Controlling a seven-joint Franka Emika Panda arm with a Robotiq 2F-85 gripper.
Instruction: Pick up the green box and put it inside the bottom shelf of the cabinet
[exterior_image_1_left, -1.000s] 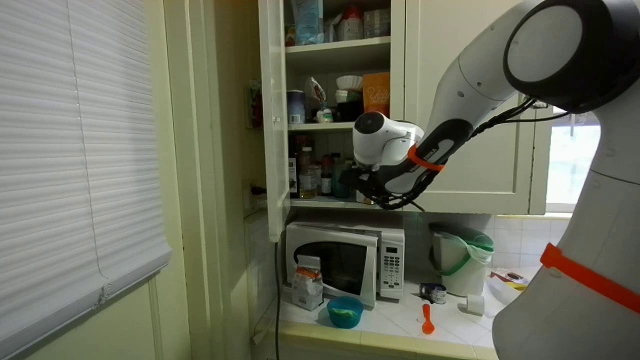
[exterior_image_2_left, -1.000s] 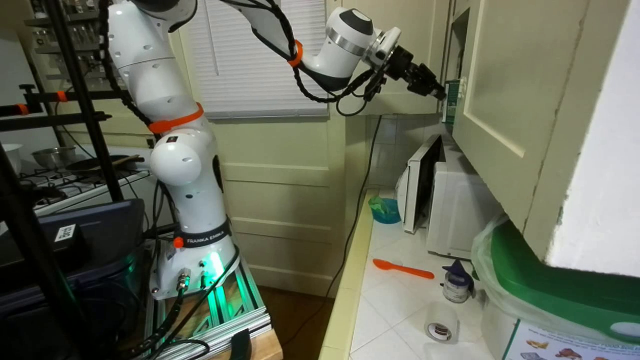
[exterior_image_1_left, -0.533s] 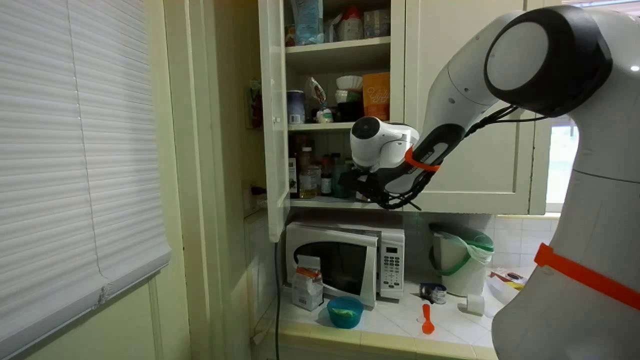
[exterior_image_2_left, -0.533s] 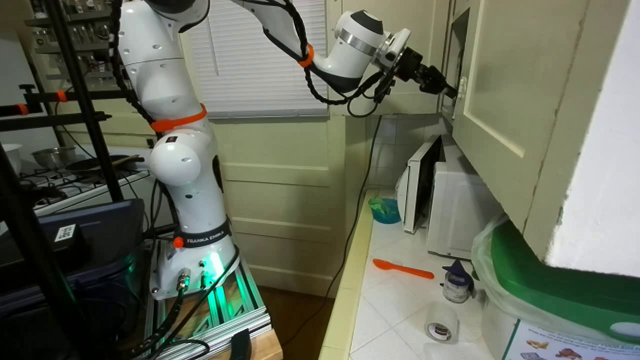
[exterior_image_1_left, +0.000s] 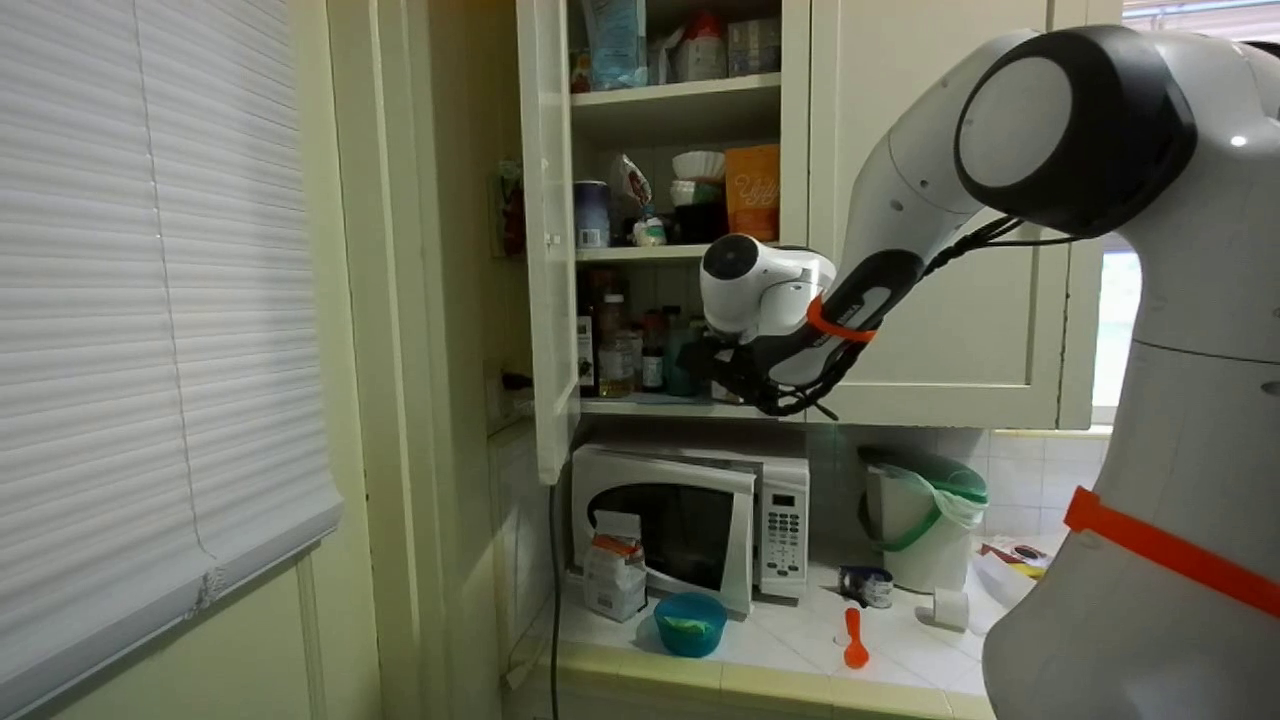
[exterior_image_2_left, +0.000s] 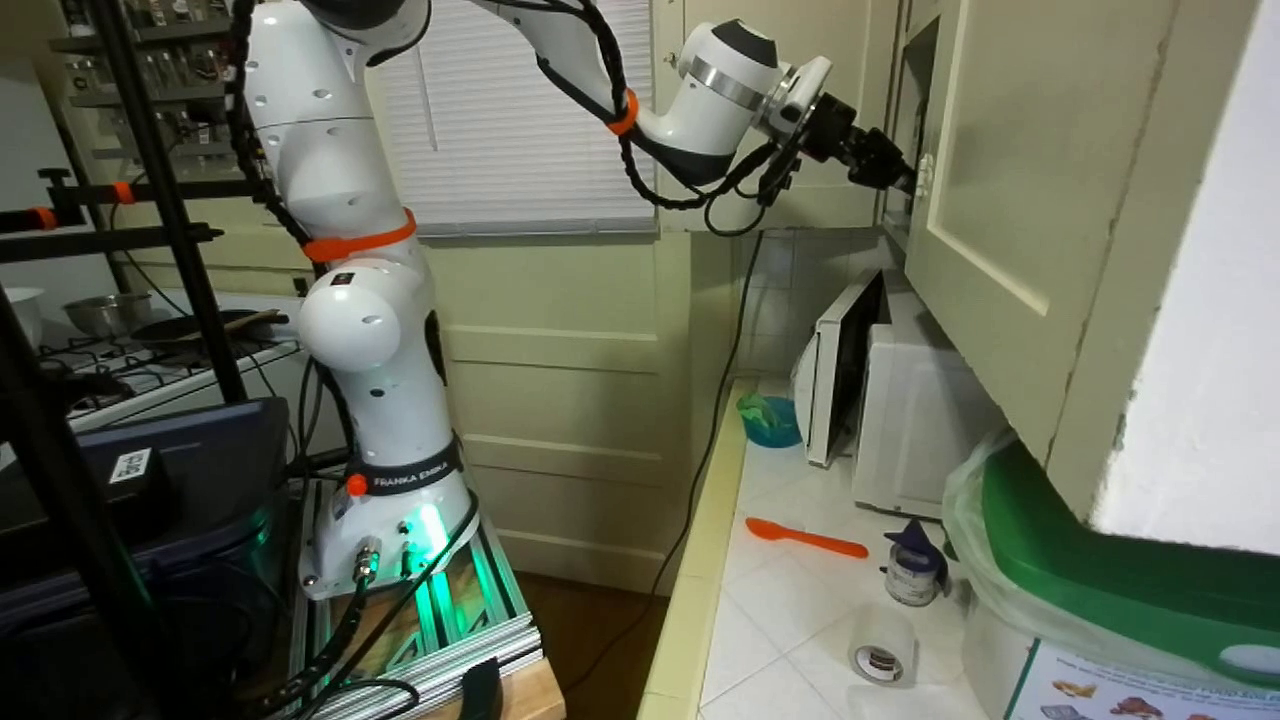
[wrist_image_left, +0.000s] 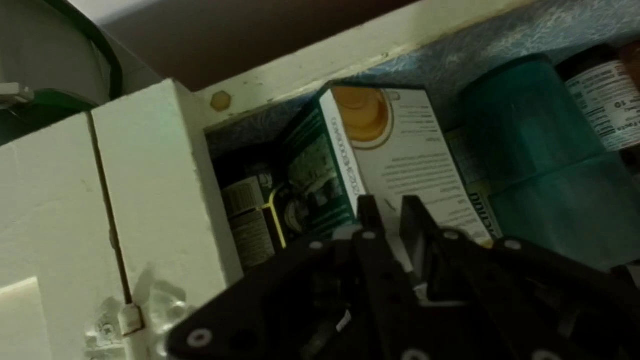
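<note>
The green box (wrist_image_left: 400, 170) stands tilted in the wrist view, its white printed face towards me and a dark green side at left. It is on the cabinet's bottom shelf (wrist_image_left: 420, 70), behind the front edge; the shelf board also shows in an exterior view (exterior_image_1_left: 650, 405). My gripper (wrist_image_left: 390, 202) has its fingertips a short gap apart, with nothing seen between them. The tips are in front of the white face; whether they touch it I cannot tell. In both exterior views the gripper (exterior_image_1_left: 708, 360) (exterior_image_2_left: 908, 182) reaches into the cabinet opening. The box's lower part is hidden behind the fingers.
A teal container (wrist_image_left: 540, 165) stands right of the box, with a labelled bottle (wrist_image_left: 605, 95) beyond. A dark package (wrist_image_left: 255, 220) is at its left, by the cabinet frame (wrist_image_left: 165, 175). The cabinet door (exterior_image_1_left: 550, 250) is open. The microwave (exterior_image_1_left: 690, 520) stands below.
My gripper has moved deeper into the cabinet. The green box, seen at the opening's edge a second ago in an exterior view, has gone inward and no longer shows there.
</note>
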